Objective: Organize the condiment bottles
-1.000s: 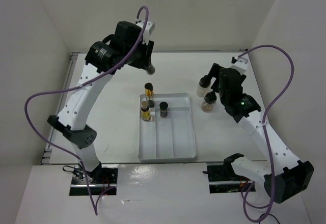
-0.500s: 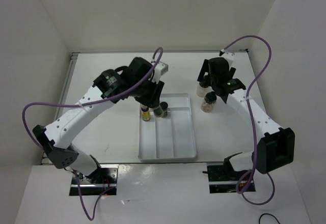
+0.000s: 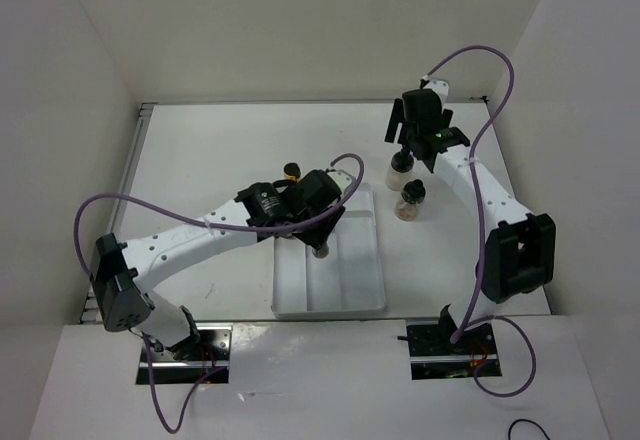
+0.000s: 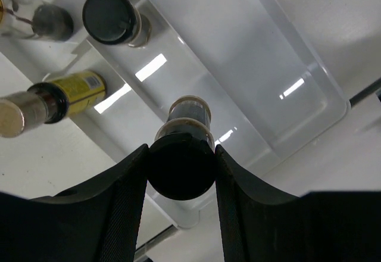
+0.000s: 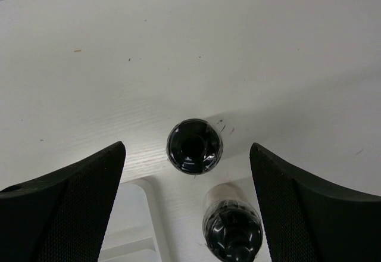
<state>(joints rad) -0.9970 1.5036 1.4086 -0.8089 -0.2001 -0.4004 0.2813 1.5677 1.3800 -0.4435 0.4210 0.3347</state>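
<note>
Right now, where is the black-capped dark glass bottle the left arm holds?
The black-capped dark bottle is centre-frame in the left wrist view, clamped by the left gripper, over the white divided tray.

My left gripper (image 3: 319,240) hangs over the tray (image 3: 355,280) at centre frame, a dark bottle (image 3: 320,251) at its tips. My right gripper (image 3: 403,150), upper right, sits above a clear bottle (image 3: 399,168); a second clear bottle (image 3: 410,200) stands just below.

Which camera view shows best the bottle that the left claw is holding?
The left wrist view: the dark bottle sits at the centre, its black cap pinched in the left claw, over the white tray. The top view shows only a sliver under the arm. The right wrist view misses it.
</note>
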